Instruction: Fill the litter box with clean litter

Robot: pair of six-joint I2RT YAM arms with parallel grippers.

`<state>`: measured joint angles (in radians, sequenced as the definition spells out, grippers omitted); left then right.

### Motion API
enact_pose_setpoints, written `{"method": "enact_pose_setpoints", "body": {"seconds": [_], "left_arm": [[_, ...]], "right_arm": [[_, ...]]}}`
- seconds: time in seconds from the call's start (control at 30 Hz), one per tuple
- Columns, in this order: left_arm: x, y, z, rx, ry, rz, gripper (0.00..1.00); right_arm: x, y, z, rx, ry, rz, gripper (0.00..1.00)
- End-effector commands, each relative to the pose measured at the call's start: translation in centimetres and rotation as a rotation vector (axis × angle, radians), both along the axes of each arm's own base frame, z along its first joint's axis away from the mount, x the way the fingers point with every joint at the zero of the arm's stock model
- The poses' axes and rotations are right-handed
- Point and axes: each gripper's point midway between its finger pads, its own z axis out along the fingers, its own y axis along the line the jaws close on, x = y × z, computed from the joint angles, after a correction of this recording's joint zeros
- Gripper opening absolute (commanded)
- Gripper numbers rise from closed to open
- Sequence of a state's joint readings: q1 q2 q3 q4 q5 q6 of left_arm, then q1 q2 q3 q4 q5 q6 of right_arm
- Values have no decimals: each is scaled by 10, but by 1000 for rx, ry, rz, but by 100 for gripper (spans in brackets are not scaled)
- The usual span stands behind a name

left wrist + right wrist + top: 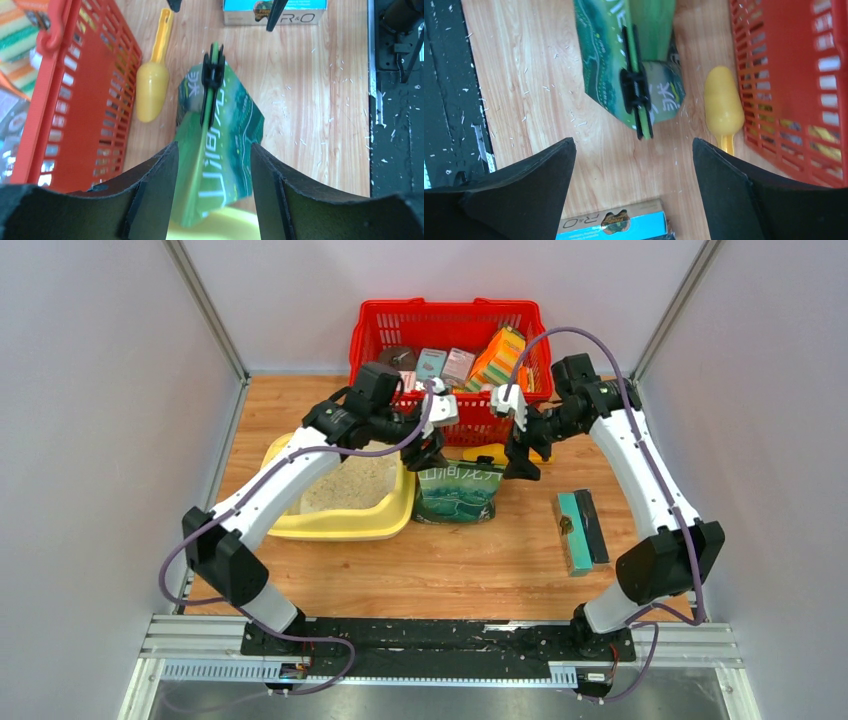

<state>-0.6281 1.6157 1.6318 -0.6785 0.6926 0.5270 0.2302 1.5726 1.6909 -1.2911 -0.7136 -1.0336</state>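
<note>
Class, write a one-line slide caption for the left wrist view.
Left gripper open, straddling a clipped green bag; a yellow scoop lies beside the red basket.

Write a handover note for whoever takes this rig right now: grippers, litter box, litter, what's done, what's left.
Left gripper: open, jaws on either side of the green bag.
Right gripper: open, empty, over the table near the bag's clip.
Litter box: on the table's left, clean litter already inside; bag next to it, clipped shut; yellow scoop lies by the red basket.
Done: some litter is in.
Left: check the level; probably unclip the bag and add more.
</note>
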Motion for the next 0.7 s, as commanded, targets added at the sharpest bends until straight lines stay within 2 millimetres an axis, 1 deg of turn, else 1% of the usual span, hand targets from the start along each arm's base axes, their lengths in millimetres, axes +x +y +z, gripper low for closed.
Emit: {"method": "enact_pose_setpoints", "body": {"seconds": [0.0,0.03,0.07,0.1,0.13,0.17,0.2,0.23,0.3,0.37,0.6,0.67], "left_arm": [[-22,30,15,-18,-6,41,63],[-23,35,13,-9,-9,53,63],[-26,39,5,6,4,66,63],[-26,45,8,6,-10,87,63],[-27,47,8,7,-9,93,63],[-28,49,7,10,-2,101,63],[-30,51,11,7,-11,111,63],[-30,53,10,10,-11,117,63],[-32,56,13,14,-20,122,63],[-32,56,11,20,-21,119,63],[-32,57,13,17,-29,124,63],[-32,57,12,16,-27,123,63]], "right_arm": [[-23,22,12,13,-44,174,88],[-23,25,11,12,-55,187,87],[-23,27,10,11,-59,194,86],[-24,31,7,10,-57,198,85],[-17,35,6,15,-67,179,83],[-13,35,2,-4,-76,172,82],[-11,38,1,-10,-79,177,80],[-7,41,-3,-16,-78,177,77],[-1,45,-1,-10,-69,156,74],[6,47,-3,-10,-62,129,71],[18,49,-10,-39,-114,108,65],[18,49,-11,-44,-118,106,61]]}}
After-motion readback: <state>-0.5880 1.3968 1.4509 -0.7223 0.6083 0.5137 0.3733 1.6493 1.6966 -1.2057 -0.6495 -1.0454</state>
